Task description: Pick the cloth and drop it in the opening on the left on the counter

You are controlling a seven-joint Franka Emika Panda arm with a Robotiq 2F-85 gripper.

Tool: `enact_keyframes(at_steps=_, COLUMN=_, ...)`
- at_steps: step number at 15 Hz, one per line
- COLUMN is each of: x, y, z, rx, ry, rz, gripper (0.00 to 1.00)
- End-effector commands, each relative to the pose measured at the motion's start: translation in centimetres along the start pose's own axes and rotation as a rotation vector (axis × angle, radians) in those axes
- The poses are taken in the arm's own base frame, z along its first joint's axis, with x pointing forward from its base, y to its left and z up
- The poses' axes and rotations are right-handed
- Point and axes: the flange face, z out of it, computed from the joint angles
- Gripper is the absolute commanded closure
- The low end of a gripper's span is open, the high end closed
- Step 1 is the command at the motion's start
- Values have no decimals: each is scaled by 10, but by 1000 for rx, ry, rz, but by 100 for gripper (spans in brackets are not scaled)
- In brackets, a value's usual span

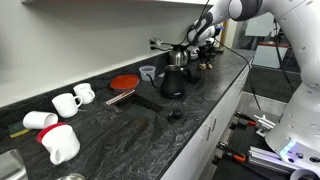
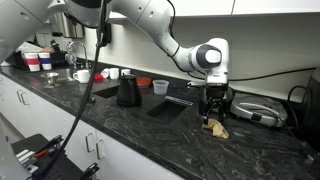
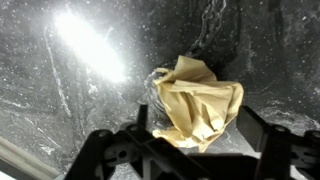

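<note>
A crumpled tan cloth (image 3: 198, 105) lies on the black speckled counter (image 3: 60, 110); it also shows in an exterior view (image 2: 217, 128). My gripper (image 3: 197, 135) is open, just above the cloth, with one finger on each side of it. In an exterior view the gripper (image 2: 212, 110) points straight down over the cloth. In an exterior view the gripper (image 1: 203, 50) is at the counter's far end, and the cloth is not clear there. A dark rectangular opening (image 2: 165, 106) is set in the counter, also visible in an exterior view (image 1: 150, 103).
A black kettle (image 2: 128, 92) stands by the opening. Beyond it are a small clear cup (image 2: 160, 86), a red disc (image 1: 123, 82) and white mugs (image 1: 70, 101). A grey appliance (image 2: 250, 111) sits close behind the gripper. A bright light glare (image 3: 85, 45) covers part of the counter.
</note>
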Motion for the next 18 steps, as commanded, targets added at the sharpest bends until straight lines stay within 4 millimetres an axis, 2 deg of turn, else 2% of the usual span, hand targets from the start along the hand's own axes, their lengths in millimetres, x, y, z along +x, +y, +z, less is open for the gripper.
enact_keyframes(at_steps=1, x=4, y=-8, z=1, rx=-2, ry=-16, rz=29, gripper=41)
enact_keyframes(at_steps=9, x=4, y=-7, z=1, rx=-3, ry=-14, rz=27, gripper=96)
enact_keyframes(at_steps=11, x=5, y=-6, z=1, rx=-4, ry=-14, rz=27, gripper=100)
enact_keyframes(at_steps=15, x=6, y=-3, z=1, rx=-11, ry=-19, rz=24, gripper=100)
enact_keyframes(at_steps=18, x=5, y=7, z=-2, rx=-22, ry=-34, rz=1, gripper=100)
